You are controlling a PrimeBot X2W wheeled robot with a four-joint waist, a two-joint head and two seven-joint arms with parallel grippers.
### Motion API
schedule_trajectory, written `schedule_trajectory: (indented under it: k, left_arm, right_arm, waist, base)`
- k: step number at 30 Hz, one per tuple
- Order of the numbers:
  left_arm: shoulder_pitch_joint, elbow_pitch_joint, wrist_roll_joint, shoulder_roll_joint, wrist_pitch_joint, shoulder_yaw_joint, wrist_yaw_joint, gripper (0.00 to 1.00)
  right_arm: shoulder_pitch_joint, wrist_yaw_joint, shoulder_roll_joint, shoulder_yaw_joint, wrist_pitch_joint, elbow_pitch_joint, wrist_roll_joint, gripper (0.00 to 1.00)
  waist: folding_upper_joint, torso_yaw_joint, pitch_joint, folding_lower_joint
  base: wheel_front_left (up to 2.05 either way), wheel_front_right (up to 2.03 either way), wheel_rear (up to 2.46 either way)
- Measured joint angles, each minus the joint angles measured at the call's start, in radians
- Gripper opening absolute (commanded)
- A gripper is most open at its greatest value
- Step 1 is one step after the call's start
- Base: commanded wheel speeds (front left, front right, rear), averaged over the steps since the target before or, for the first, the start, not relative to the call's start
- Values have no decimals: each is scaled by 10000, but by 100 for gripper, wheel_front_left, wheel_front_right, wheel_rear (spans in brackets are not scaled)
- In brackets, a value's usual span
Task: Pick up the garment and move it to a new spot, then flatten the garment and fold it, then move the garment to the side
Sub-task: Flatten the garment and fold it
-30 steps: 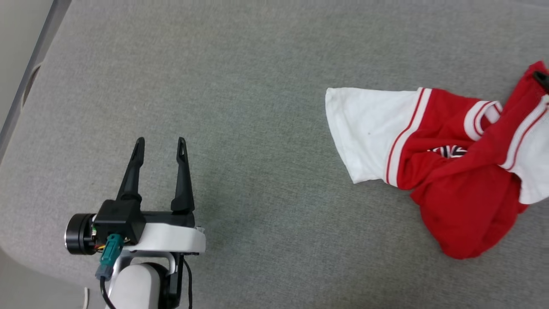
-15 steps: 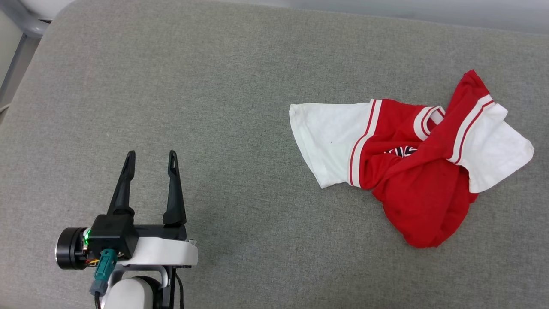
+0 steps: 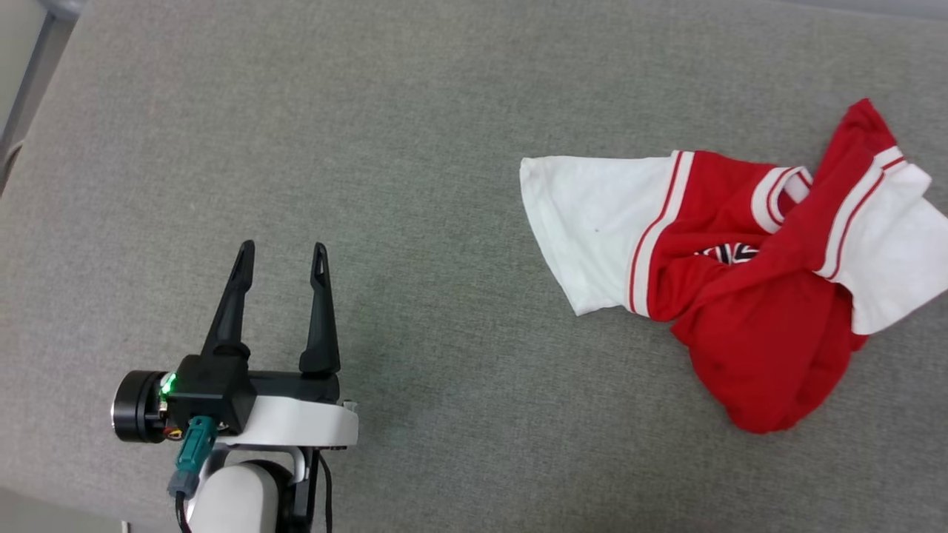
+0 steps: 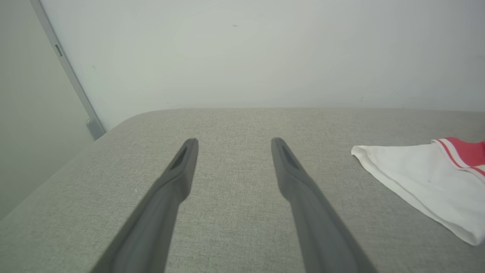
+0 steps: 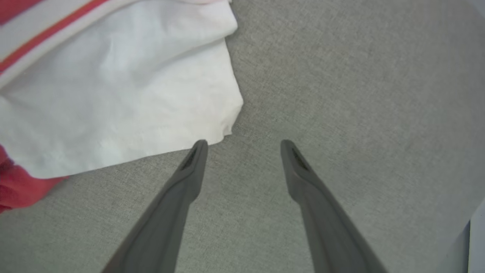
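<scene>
The garment [image 3: 748,311], a red jersey T-shirt with white sleeves and red-white stripe trim, lies crumpled on the right of the grey padded surface [image 3: 415,148], with part of the black chest print showing. My left gripper [image 3: 283,253] stands open at the lower left, well apart from the shirt; its wrist view has one white sleeve [image 4: 424,182] off to the right. My right gripper [image 5: 244,143] is open with nothing between its fingers, hovering over bare fabric just past the corner of the other white sleeve [image 5: 125,102].
The padded surface's rounded left edge [image 3: 29,133] runs beside a pale wall with a grey strip [image 4: 72,87]. A plain pale wall [image 4: 265,53] rises behind the far edge. At the lower right of the right wrist view the surface's edge [image 5: 468,242] shows.
The head camera has shifted, so the whole picture slid. One second ago a dark fingertip showed at the shirt's upper right corner; now it is gone from the head view and the shirt lies free.
</scene>
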Motion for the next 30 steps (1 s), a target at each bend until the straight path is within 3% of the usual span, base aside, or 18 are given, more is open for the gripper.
schedule_trajectory:
  k: [7, 15, 16, 17, 25, 30]
  left_arm:
    - [-223, 67, -161, -2, 0, -128, 40, 100]
    - [-413, 127, -249, -2, 0, -221, 161, 100]
    - [-430, 128, -247, -2, 0, -207, 165, 100]
    - [-440, 148, -242, -2, 0, -188, 165, 100]
    - [-331, 253, -90, -6, -2, 17, 151, 100]
    - [61, 272, 6, 15, 0, 261, 138, 100]
  right_arm:
    - [11, -2, 514, 71, 506, 405, -700, 100]
    - [176, -6, 456, 255, 575, 665, -934, 100]
    - [176, -8, 462, 291, 520, 656, -940, 74]
    - [177, -10, 468, 357, 433, 623, -965, 0]
    - [367, 2, 876, 259, -1340, 462, -905, 0]
    - [1030, 0, 811, -148, -2535, -46, -750, 0]
  waist:
    - [0, 416, 564, 0]
    - [0, 624, 853, -2]
    - [0, 601, 842, -2]
    - [0, 574, 821, -3]
    - [0, 238, 262, 0]
    - [0, -66, -391, 0]
  base:
    - [0, 0, 0]
    - [0, 0, 0]
    - [0, 0, 0]
    - [0, 0, 0]
    - [0, 0, 0]
    - [0, 0, 0]
